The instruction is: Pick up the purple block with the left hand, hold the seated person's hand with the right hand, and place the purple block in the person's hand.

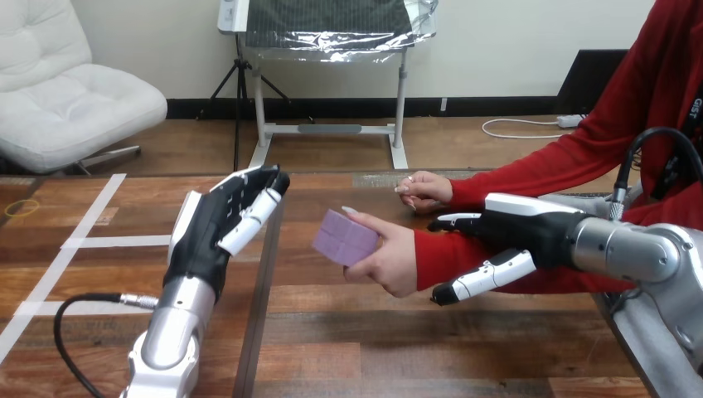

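The purple block (344,237) is held in the person's hand (391,259) above the middle of the table, with their fingers and thumb round its right side. My left hand (217,228) stands open just left of the block, palm towards it, fingers straight and apart from it. My right hand (506,234) comes in from the right and is open around the person's red-sleeved wrist (435,253), with fingers (456,220) over it and the thumb (481,279) under it.
The person's other hand (424,191) rests on the table behind the block. A dark seam (259,307) runs down the wooden table between my arms. White tape lines (75,249) mark the left part, and a black cable (70,332) loops beside my left forearm.
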Action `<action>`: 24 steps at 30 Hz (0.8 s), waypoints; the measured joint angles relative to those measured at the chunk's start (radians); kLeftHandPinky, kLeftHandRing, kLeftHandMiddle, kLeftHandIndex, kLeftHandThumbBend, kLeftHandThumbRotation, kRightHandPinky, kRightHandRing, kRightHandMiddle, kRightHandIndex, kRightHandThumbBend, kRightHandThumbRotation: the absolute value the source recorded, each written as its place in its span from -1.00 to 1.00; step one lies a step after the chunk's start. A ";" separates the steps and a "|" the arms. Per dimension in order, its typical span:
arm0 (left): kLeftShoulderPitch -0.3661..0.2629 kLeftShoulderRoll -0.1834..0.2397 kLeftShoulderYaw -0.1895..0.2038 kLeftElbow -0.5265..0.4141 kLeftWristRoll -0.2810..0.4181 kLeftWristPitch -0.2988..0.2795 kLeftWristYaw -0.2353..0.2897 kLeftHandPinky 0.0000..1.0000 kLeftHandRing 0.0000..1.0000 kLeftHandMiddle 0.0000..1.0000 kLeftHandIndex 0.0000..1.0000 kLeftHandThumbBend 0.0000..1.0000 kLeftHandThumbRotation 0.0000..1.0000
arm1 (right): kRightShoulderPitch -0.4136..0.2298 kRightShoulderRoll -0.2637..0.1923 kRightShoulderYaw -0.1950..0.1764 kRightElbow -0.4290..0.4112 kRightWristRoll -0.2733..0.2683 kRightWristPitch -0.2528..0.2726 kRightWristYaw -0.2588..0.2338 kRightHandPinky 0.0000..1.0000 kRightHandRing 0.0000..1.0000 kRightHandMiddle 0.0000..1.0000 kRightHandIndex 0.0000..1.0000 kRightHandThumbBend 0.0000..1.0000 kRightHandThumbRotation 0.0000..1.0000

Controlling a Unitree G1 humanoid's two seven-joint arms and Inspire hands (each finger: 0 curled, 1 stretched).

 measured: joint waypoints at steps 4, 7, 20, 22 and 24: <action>0.015 -0.001 0.000 -0.016 0.000 0.001 -0.003 0.64 0.67 0.64 0.50 -0.09 0.23 | 0.014 -0.005 -0.005 -0.012 -0.001 -0.008 -0.008 0.75 0.90 0.94 0.93 1.00 0.87; 0.025 -0.002 0.000 -0.025 0.000 0.001 -0.004 0.62 0.66 0.64 0.49 -0.10 0.23 | 0.030 -0.012 -0.009 -0.027 -0.004 -0.016 -0.025 0.79 0.89 0.93 0.91 1.00 0.93; 0.065 -0.002 -0.002 -0.054 0.001 -0.010 -0.006 0.46 0.53 0.54 0.45 -0.11 0.09 | 0.108 -0.021 -0.030 -0.103 -0.041 0.000 -0.162 0.58 0.76 0.80 0.81 1.00 1.00; 0.075 -0.003 -0.003 -0.061 0.001 -0.016 -0.008 0.44 0.53 0.54 0.44 -0.12 0.07 | 0.119 -0.020 -0.032 -0.108 -0.046 0.005 -0.199 0.54 0.73 0.78 0.78 1.00 1.00; 0.084 -0.003 -0.005 -0.068 0.002 -0.021 -0.009 0.43 0.53 0.53 0.43 -0.12 0.05 | 0.129 -0.016 -0.038 -0.109 -0.045 0.006 -0.239 0.50 0.71 0.75 0.76 0.99 1.00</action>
